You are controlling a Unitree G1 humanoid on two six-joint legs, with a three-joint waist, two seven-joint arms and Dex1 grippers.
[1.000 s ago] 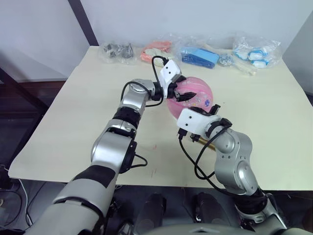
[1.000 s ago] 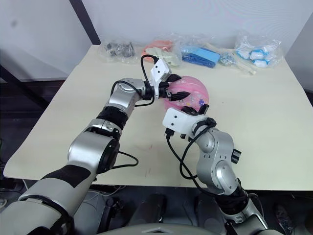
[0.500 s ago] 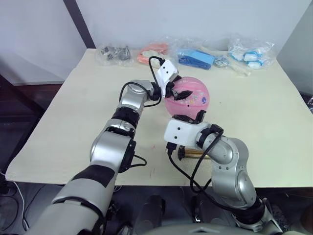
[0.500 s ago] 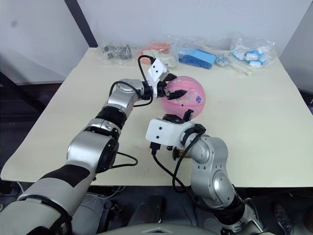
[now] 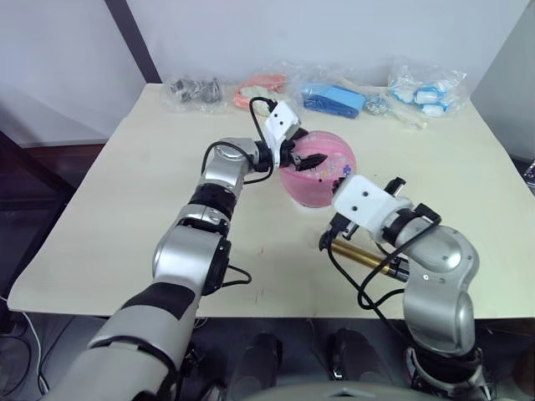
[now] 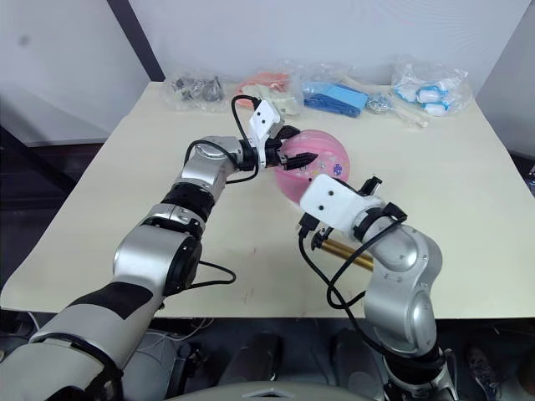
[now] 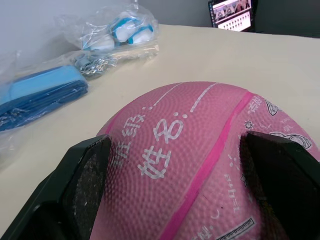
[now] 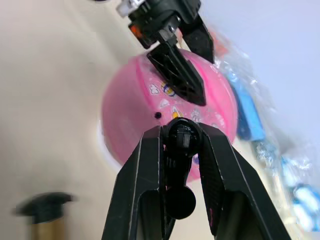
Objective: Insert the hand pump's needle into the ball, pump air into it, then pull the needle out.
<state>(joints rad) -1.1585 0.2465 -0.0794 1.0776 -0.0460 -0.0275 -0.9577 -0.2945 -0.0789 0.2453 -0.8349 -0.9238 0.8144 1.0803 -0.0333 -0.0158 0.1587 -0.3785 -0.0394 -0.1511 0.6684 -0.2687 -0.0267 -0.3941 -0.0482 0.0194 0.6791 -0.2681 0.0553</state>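
The pink ball (image 5: pixel 324 174) rests round on the table's middle. My left gripper (image 5: pixel 303 159) is shut on the ball, its black fingers (image 7: pixel 82 175) pressed against both sides of the upper half. My right gripper (image 8: pixel 181 137) hovers to the right of the ball and apart from it, shut on the small black fitting of the needle (image 8: pixel 181 142); the pin itself cannot be made out. A small dark valve hole (image 8: pixel 158 115) faces that gripper. The hand pump (image 5: pixel 364 255) lies on the table in front of the ball, under my right forearm, with its black T-handle (image 8: pixel 45 205) nearest the ball.
Clear bags line the table's far edge: metal parts (image 5: pixel 196 88), orange pieces (image 5: pixel 263 83), a blue item (image 5: pixel 338 96) and blue-white items (image 5: pixel 426 90). The cream table (image 5: pixel 125 192) has bare room to the left and right. A screen (image 7: pixel 232 12) stands beyond the table.
My right gripper has drawn back from the ball's front and swung to the right, still shut on the fitting. The left gripper and the ball have stayed in place.
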